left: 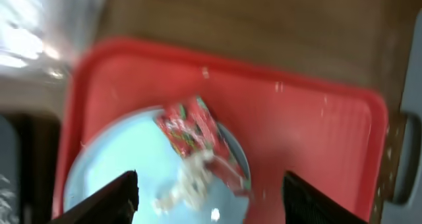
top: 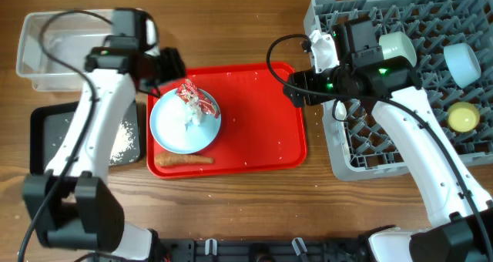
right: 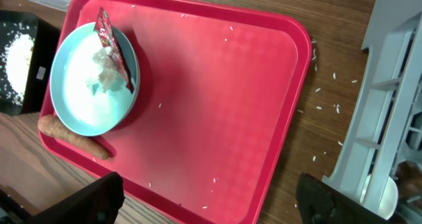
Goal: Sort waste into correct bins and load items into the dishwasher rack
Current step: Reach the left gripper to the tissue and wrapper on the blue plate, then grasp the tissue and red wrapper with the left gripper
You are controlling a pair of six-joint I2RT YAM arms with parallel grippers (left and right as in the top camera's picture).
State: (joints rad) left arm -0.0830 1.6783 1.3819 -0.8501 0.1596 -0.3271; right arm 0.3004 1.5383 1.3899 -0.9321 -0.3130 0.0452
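A round light-blue plate (top: 179, 131) lies on the left of the big red tray (top: 254, 123). It carries a crumpled red-and-white wrapper (top: 192, 98) and a crumpled piece of whitish plastic or tissue. An orange-brown stick (top: 183, 160) lies on the tray in front of the plate. My left gripper (top: 166, 65) is open and empty above the plate's far edge; its wrist view shows the wrapper (left: 198, 128) and plate (left: 119, 165) between the fingers (left: 211, 197). My right gripper (top: 296, 89) is open and empty over the tray's right side (right: 208, 197). The white spoon is at the grey rack's left edge.
A clear tub (top: 46, 50) stands at the back left. A black tray (top: 58, 135) with rice grains (top: 123, 142) lies in front of it. The grey rack (top: 362, 150) at the right holds a pale bowl (top: 397, 46), another bowl (top: 464, 62) and a yellow cup (top: 463, 117).
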